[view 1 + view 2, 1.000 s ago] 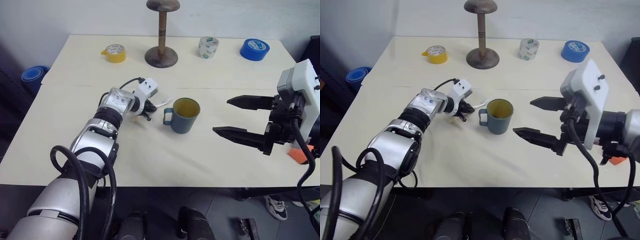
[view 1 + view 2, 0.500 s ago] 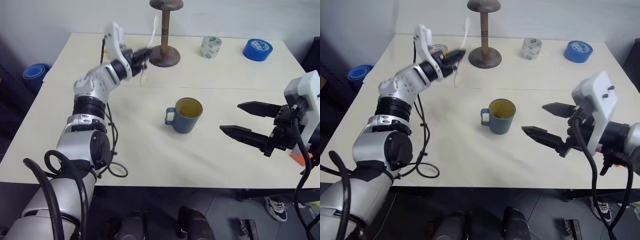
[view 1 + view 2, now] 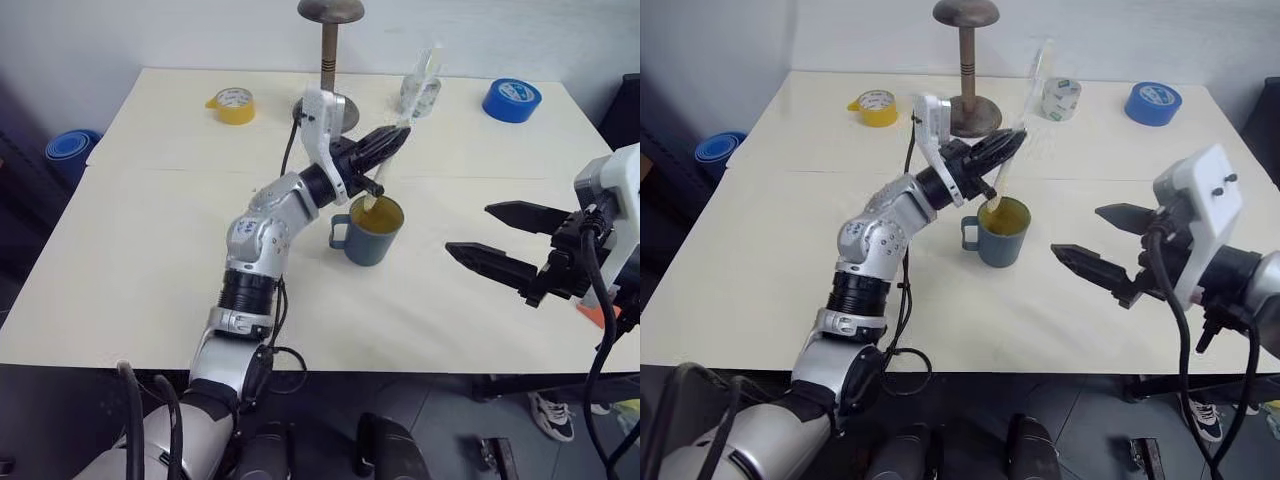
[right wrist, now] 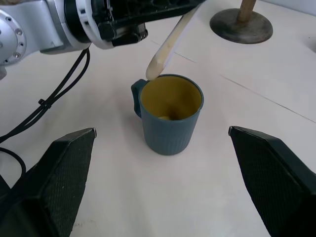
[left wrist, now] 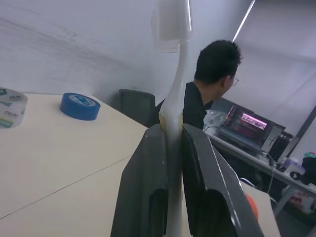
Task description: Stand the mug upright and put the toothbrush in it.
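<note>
The mug (image 3: 371,231), dark teal and ribbed with a yellowish interior, stands upright near the middle of the cream table (image 3: 140,260), its loop handle toward the robot's left. The first half of the task therefore looks complete. The toothbrush (image 3: 1012,140), slim and white, is clamped between the two black fingers of the left gripper (image 3: 390,140), which is closed on the handle partway along its length. The bristled head (image 5: 171,22) points up and away; the butt end hangs at the mug's near-left rim, seen most clearly in the right wrist view. Whether that tip sits just over the opening or slightly outside the rim cannot be settled from these angles. The step in hand is judged to be the insertion. The next move calls for bringing the butt end squarely over the mouth, steepening the handle, lowering it inside, and only then parting the fingers so the brush leans against the inner wall. The right gripper (image 3: 505,245) waits with jaws spread wide and empty, near the mug on the robot's right, apart from it. Farther back stand a wooden pedestal stand (image 3: 328,60), a yellow tape roll (image 3: 231,104), a clear tape roll (image 3: 1060,97) and a blue tape roll (image 3: 510,99).
</note>
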Motion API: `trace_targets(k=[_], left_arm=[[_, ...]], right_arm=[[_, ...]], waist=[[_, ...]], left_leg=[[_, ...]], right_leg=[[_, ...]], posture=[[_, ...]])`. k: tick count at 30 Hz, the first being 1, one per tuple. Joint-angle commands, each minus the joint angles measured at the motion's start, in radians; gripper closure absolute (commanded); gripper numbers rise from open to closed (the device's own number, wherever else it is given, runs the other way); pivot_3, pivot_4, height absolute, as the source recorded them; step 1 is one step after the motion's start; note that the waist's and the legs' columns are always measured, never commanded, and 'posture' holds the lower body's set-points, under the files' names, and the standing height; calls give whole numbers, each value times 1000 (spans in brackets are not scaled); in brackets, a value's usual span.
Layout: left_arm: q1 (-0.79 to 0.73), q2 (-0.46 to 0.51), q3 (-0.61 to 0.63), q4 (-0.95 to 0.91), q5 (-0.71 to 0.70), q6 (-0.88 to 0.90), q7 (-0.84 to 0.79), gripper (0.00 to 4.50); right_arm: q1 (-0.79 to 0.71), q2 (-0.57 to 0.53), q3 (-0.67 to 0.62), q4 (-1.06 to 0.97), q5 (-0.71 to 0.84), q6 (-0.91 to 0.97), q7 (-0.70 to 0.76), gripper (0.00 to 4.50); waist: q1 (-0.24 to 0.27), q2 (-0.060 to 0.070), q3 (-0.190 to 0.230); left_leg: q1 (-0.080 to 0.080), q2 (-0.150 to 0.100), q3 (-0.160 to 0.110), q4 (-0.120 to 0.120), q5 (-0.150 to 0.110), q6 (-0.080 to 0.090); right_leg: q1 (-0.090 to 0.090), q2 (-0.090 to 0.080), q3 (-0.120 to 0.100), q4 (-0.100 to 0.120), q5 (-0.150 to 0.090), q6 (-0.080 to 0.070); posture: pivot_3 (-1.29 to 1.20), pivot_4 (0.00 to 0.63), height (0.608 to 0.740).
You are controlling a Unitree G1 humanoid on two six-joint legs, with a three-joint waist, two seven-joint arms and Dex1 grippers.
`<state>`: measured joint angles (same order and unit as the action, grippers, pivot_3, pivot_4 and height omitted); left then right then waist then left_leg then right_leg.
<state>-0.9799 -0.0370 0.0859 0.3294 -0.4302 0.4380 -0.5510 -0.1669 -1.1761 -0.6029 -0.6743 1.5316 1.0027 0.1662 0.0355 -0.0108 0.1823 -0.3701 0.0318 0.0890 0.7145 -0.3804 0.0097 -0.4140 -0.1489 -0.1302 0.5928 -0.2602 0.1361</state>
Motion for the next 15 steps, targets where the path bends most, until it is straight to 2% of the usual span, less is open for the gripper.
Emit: trace_targets(k=[1, 2, 4, 5, 6, 7, 8, 11, 12, 15], left_arm=[[20, -10, -48, -3, 33, -78, -27, 3650], [28, -11, -53, -8, 36, -97, -33, 3520], [37, -20, -42, -17, 17, -101, -32, 2791], [41, -21, -40, -20, 14, -109, -31, 2606], [46, -19, -32, -39, -1, -98, -29, 2214], [50, -16, -27, -53, -11, -91, -27, 2078], [51, -11, -17, -69, -24, -80, -21, 1701], [45, 60, 30, -139, -73, 15, -4, 909], [46, 85, 38, -161, -86, 42, -9, 909], [35, 289, 55, -245, -153, 207, -125, 909]], right_arm=[[3, -14, -60, -1, 16, -24, -8, 0], [3, -13, -60, 1, 18, -26, -10, 0], [-1, -10, -55, 7, 19, -31, -11, 0], [-4, -10, -52, 10, 18, -33, -10, 0], [-7, -11, -47, 15, 11, -34, -4, 0], [-9, -12, -43, 19, 5, -35, 0, 0], [-12, -12, -39, 23, -1, -36, 5, 0], [-16, -16, -30, 44, -30, -36, 31, 0], [-15, -17, -29, 46, -40, -35, 39, 0], [3, -16, -32, 68, -75, -25, 83, 0]], waist=[[1, 0, 0], [5, 0, 0], [11, 0, 0], [17, 0, 0], [18, 0, 0], [18, 0, 0], [18, 0, 0], [17, 0, 0], [17, 0, 0], [1, 1, 0]], left_leg=[[0, 0, 0, 0, 0, 0], [0, 0, 0, 0, 0, 0], [0, 0, 0, 0, 0, 1], [0, 0, 0, 1, -1, 1], [-1, 0, 0, 1, -1, 1], [-1, 0, 0, 1, -1, 1], [-1, 0, 0, 1, -1, 2], [-1, 0, 0, 1, -1, 2], [-1, 0, 0, 1, -1, 2], [0, 1, 1, 1, -1, 2]], right_leg=[[0, 0, 0, 0, 0, 0], [0, 0, 0, 0, 0, 0], [0, 0, 0, -1, 0, 0], [0, 0, 0, -1, 0, 0], [0, 0, 0, -1, 0, 0], [0, 0, 0, -1, 0, 0], [0, 0, 0, -1, 0, 0], [0, 0, 0, -1, 0, 0], [0, 0, 0, -1, 0, 0], [0, 0, 1, 0, 0, 0]], posture=[[0, 150, 740], [0, 150, 740], [0, 150, 740], [0, 150, 740], [0, 150, 740], [0, 150, 740], [0, 150, 740], [0, 150, 740], [0, 150, 740], [0, 150, 740]])
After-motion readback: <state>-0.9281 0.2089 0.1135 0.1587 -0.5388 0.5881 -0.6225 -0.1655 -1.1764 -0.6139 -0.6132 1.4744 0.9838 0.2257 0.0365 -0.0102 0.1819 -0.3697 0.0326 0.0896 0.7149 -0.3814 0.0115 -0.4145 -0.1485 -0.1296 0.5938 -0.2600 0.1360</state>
